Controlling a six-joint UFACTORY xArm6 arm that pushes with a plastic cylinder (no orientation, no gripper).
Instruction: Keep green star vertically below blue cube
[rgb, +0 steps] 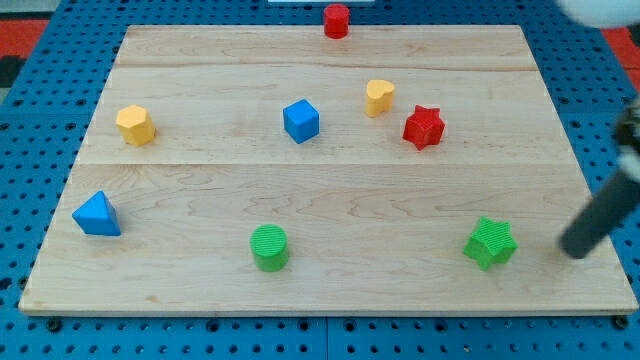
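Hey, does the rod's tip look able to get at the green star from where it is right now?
Probably yes. My tip sits just to the view's right of the green star, with only bare board between them. No other block stands in that gap, and the green cylinder lies on the star's far side, toward the view's left.

My tip just right of green star, blue cube well apart toward upper left
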